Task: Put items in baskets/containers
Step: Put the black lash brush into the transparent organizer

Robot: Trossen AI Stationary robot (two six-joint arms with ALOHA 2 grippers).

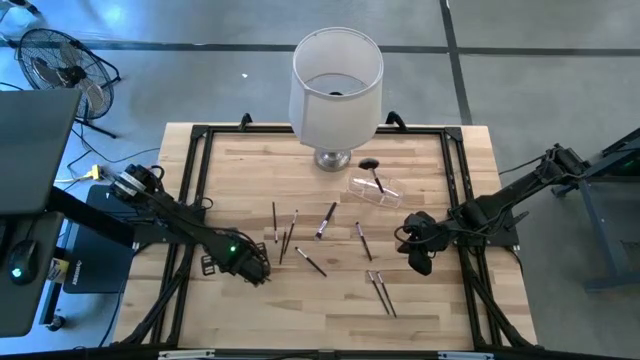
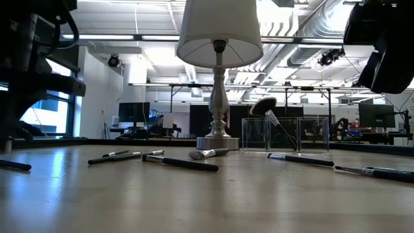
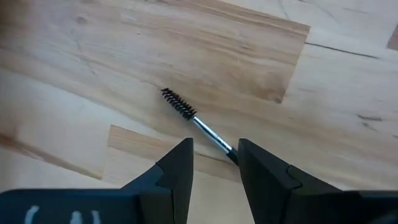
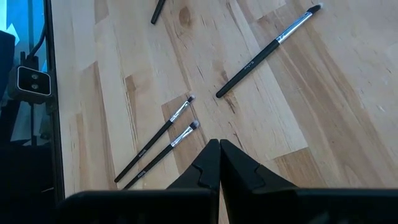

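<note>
High view: wooden table with slim makeup brushes scattered across the middle of the frame.
Done so far: one fluffy black-headed brush leans in the clear holder, right of centre, just below the lamp. Nothing else seems to be in it.
Left to do: roughly nine brushes lie loose on the table – a cluster left of centre, one silver-ferruled brush at centre, one right of centre, a pair lower right. Judged early in the task.
Left tool: low over the table, lower left of centre, jaws apart and straddling the handle of a spoolie brush; looks poised to pinch, not yet closed on it.
Right tool: right of centre, above the table, fingers pressed together, empty; the pair of brushes lies just ahead of it in the right wrist view.
Left arm pose: stretched in from the left edge, wrist angled down.
Right arm pose: reaching in from the right edge, waiting.
</note>
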